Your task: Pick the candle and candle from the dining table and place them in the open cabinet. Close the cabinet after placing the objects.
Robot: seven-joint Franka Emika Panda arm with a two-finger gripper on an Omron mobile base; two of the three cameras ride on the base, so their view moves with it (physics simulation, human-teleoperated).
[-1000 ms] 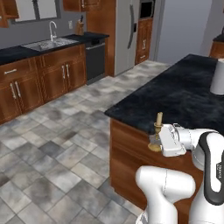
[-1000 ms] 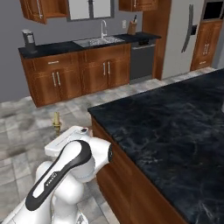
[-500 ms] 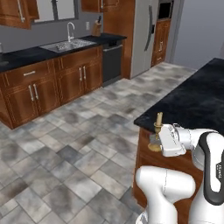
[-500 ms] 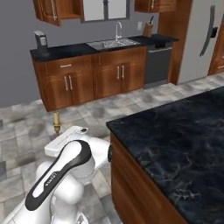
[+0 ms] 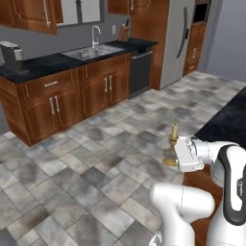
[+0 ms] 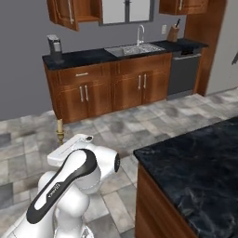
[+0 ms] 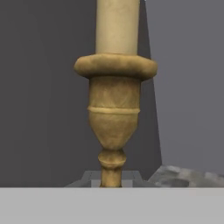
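A: Item one: taper candle (image 5: 174, 130), cream, upright on slender brass stick. Held off the dining surface (image 5: 229, 124), just beside its near corner, out over the floor tiles.

B: Hand (image 5: 172, 154)?

A: Pressed tight on the stick's lower stem; brass cup and stem sit straight up in the hand view.

B: What has changed?

A: A second ago the dining surface spread wide behind the candle; now it has slid to the edge of both base views. The sink counter (image 5: 72, 60) beyond the candle has come closer. That is the base driving and turning, not the candle moving in the grip.

B: Meaning?

A: Likely transit toward the wall cabinet (image 6: 74, 11) above the counter, its door ajar. Second candle presumably yet to be fetched; door unclosed.
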